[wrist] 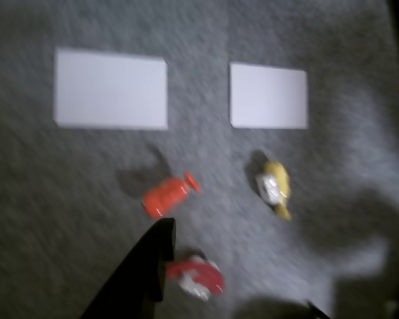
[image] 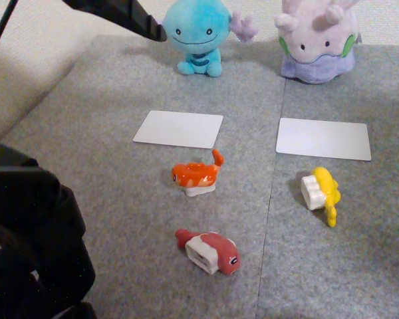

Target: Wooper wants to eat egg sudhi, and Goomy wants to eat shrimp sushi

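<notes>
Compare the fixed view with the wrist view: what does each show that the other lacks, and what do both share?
Fixed view alone: Wooper behind the left card and Goomy behind the right card.
Wrist view alone: a dark end effector finger rising from the bottom edge, its tip between the shrimp sushi and the red sushi.
Both share: the gray mat, two white cards, shrimp sushi, egg sushi and red sushi.
</notes>
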You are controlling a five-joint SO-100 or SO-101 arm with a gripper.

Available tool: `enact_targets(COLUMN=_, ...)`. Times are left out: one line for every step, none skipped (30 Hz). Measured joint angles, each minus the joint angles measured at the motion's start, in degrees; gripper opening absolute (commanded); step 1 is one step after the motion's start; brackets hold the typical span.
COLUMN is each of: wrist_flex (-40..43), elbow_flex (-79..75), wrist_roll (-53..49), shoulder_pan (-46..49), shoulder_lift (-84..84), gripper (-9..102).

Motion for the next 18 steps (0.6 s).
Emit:
enact_targets(wrist_flex=0.88, elbow_flex=-0.44, wrist_roll=-2.55, shoulder_pan=1.32, shoulder_lift=0.00, gripper=49)
enact_targets(wrist_flex=1.76, elbow_flex=-0.62, wrist_roll=-4.92, shoulder_pan=2.72, shoulder_lift=0.00, gripper=49)
enact_targets(wrist_flex=2.37, elbow_flex=-0.62, wrist_roll=-7.65, shoulder_pan=4.31, shoulder_lift=0.00, gripper=49)
enact_targets(wrist_flex=2.99, elbow_flex=-0.62, wrist_roll=-10.37, shoulder_pan=5.45, shoulder_lift=-0.18, gripper=49)
enact_targets(wrist_flex=3.52, elbow_flex=-0.62, wrist_roll=-13.27, shoulder_pan=6.15, shoulder_lift=-0.70, gripper=49)
enact_targets(wrist_flex=3.87, elbow_flex=-0.70, wrist_roll=-15.56, shoulder_pan=6.68, shoulder_lift=-1.93, gripper=49)
enact_targets(wrist_flex=3.96, elbow_flex=-0.88, wrist_roll=-18.02, shoulder_pan=7.38, shoulder_lift=-3.43, gripper=49)
enact_targets(wrist_flex=3.96, elbow_flex=-0.88, wrist_roll=-19.86, shoulder_pan=8.61, shoulder_lift=-5.10, gripper=49)
enact_targets(wrist_flex=3.87, elbow_flex=-0.97, wrist_roll=-21.45, shoulder_pan=10.02, shoulder_lift=-7.12, gripper=49)
enact_targets(wrist_flex=3.87, elbow_flex=-0.97, wrist_roll=-23.20, shoulder_pan=11.69, shoulder_lift=-9.76, gripper=49)
enact_targets(wrist_flex=3.78, elbow_flex=-0.97, wrist_roll=-24.61, shoulder_pan=12.57, shoulder_lift=-12.39, gripper=49)
enact_targets(wrist_flex=3.34, elbow_flex=-0.97, wrist_roll=-25.75, shoulder_pan=13.45, shoulder_lift=-15.21, gripper=49)
enact_targets(wrist_flex=2.81, elbow_flex=-1.58, wrist_roll=-26.72, shoulder_pan=13.97, shoulder_lift=-18.63, gripper=49)
enact_targets(wrist_flex=2.20, elbow_flex=-2.46, wrist_roll=-27.16, shoulder_pan=14.94, shoulder_lift=-21.36, gripper=49)
enact_targets(wrist_flex=1.58, elbow_flex=-3.78, wrist_roll=-27.51, shoulder_pan=16.08, shoulder_lift=-24.96, gripper=49)
enact_targets(wrist_flex=1.41, elbow_flex=-5.19, wrist_roll=-27.69, shoulder_pan=17.40, shoulder_lift=-28.04, gripper=49)
enact_targets(wrist_flex=1.49, elbow_flex=-6.68, wrist_roll=-27.77, shoulder_pan=17.84, shoulder_lift=-30.85, gripper=49)
enact_targets(wrist_flex=1.67, elbow_flex=-8.70, wrist_roll=-27.77, shoulder_pan=18.19, shoulder_lift=-34.28, gripper=49)
